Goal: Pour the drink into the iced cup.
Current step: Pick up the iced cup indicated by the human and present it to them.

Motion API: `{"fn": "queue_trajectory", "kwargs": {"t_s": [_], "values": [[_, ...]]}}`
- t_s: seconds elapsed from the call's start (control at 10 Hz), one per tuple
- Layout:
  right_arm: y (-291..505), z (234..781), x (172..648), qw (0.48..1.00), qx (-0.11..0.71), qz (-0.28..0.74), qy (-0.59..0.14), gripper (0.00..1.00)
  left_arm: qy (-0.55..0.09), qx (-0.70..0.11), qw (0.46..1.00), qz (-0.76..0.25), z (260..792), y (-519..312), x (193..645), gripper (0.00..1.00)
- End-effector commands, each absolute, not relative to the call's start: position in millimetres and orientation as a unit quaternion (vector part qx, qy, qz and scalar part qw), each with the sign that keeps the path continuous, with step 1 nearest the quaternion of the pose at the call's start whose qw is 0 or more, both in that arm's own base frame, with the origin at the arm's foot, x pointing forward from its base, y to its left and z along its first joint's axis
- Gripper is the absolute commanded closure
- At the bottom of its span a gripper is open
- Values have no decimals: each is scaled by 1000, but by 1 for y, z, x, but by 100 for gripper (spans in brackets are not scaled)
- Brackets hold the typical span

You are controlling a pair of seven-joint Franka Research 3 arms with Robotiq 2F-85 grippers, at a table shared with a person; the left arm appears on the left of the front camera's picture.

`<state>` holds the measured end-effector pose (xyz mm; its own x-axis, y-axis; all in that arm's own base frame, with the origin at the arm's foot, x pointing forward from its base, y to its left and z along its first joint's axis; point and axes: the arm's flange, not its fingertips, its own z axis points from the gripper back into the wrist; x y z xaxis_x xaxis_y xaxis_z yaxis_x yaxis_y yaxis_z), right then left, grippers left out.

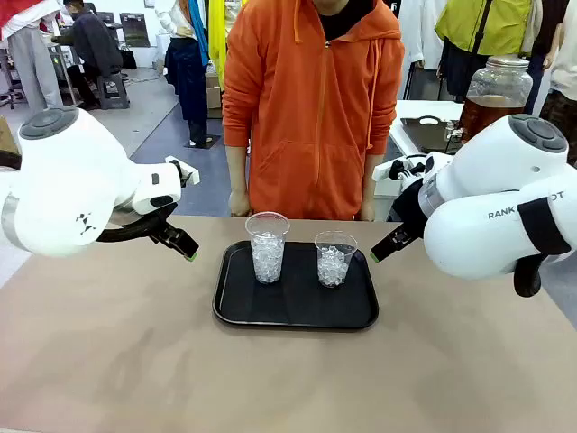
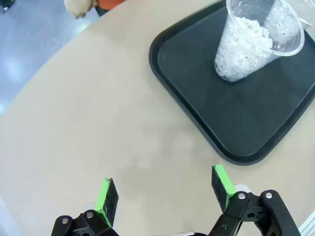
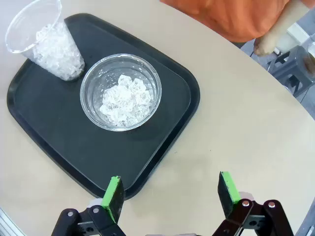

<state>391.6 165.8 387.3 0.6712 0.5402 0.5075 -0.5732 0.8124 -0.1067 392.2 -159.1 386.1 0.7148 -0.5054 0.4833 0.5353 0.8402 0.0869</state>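
Observation:
Two clear plastic cups of ice stand on a black tray (image 1: 297, 313) mid-table: a taller cup (image 1: 268, 248) on the left and a shorter cup (image 1: 334, 260) on the right. The amber-brown drink (image 1: 487, 113) fills a large glass jar on a side table far behind my right arm. My left gripper (image 1: 186, 249) hovers open left of the tray, and the right gripper (image 1: 382, 247) hovers open to its right. In the left wrist view, the open gripper (image 2: 165, 189) is over bare table, with the taller cup (image 2: 251, 44) ahead. The right wrist view has the open gripper (image 3: 171, 191) at the tray's edge (image 3: 162, 147), near the shorter cup (image 3: 120, 93).
A person in an orange hoodie (image 1: 311, 108) stands at the far edge, hands hanging by the table (image 1: 239, 203). Bare tan tabletop (image 1: 270, 379) lies in front of the tray. A white side table with a dark tray (image 1: 428, 135) is at the back right.

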Motion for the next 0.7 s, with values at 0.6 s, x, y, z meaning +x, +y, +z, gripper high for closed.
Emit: {"fn": "queue_trajectory", "kwargs": {"t_s": [0.6], "values": [[164, 390, 392, 913, 30, 305, -270, 0, -254, -26, 924, -283, 388, -157, 393, 0]]}}
